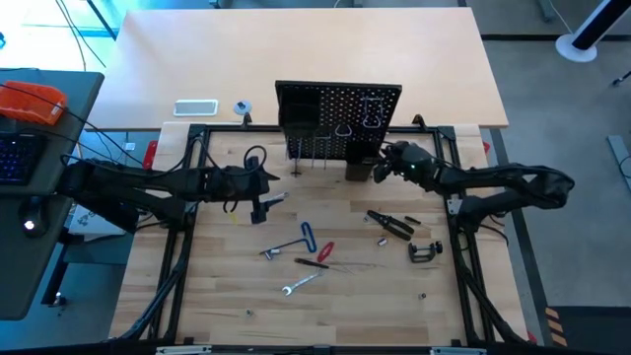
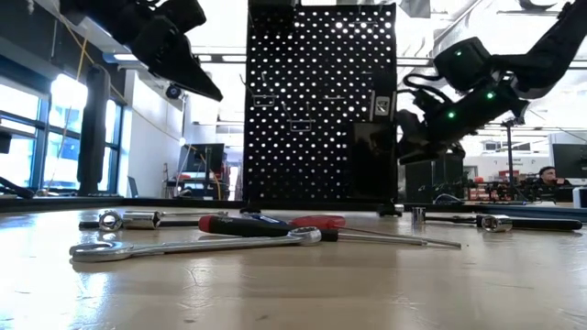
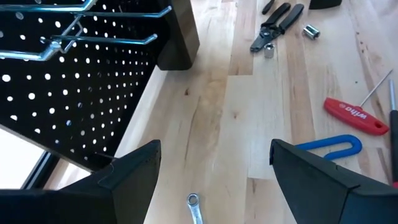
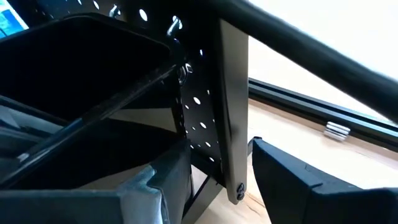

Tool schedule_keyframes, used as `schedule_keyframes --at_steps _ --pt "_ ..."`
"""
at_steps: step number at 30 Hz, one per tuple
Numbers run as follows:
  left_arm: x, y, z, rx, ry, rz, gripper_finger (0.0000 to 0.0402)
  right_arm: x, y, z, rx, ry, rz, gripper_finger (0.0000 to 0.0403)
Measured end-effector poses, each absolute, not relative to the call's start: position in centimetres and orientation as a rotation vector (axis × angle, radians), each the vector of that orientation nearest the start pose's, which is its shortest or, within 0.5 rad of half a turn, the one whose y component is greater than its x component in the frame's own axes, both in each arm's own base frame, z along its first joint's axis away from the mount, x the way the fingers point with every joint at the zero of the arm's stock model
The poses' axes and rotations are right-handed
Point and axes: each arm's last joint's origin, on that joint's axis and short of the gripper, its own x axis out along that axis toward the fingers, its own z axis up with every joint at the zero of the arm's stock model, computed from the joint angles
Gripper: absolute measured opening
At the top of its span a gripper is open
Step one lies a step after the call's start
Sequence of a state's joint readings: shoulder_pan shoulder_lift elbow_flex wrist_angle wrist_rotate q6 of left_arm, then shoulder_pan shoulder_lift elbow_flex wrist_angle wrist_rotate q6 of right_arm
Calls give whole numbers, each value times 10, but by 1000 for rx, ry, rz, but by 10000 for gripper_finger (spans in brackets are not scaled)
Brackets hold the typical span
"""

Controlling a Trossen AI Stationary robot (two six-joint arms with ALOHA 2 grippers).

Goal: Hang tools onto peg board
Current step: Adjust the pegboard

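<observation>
Low view, near to far: wrench (image 2: 197, 244) and red screwdriver (image 2: 275, 223) lie on the desk (image 2: 303, 293) at lower centre. Pliers (image 1: 391, 223) and C-clamp (image 1: 425, 251) lie centre-right. Peg board (image 1: 338, 118) stands upright, upper centre. Left hand (image 1: 258, 207): fingers apart, empty, centre-left. Right hand (image 1: 380, 169): fingers apart, empty, at the board's bin (image 4: 74, 93).

White "wiha" lettering on the red-handled hex key (image 3: 356, 115); no other readable text.
</observation>
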State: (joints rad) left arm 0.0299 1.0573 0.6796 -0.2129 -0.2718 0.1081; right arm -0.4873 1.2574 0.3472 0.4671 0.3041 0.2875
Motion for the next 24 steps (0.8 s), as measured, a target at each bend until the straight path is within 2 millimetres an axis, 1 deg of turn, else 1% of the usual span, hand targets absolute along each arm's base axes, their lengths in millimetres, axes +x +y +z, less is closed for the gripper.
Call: schedule_keyframes --at_steps 17,21,24 --pt "218 15 243 176 632 263 294 244 -136 167 304 360 -754 169" --pt "217 15 243 177 639 262 294 252 -138 166 294 373 -750 169" --pt "217 15 242 178 649 261 294 253 -138 165 277 418 -761 169"
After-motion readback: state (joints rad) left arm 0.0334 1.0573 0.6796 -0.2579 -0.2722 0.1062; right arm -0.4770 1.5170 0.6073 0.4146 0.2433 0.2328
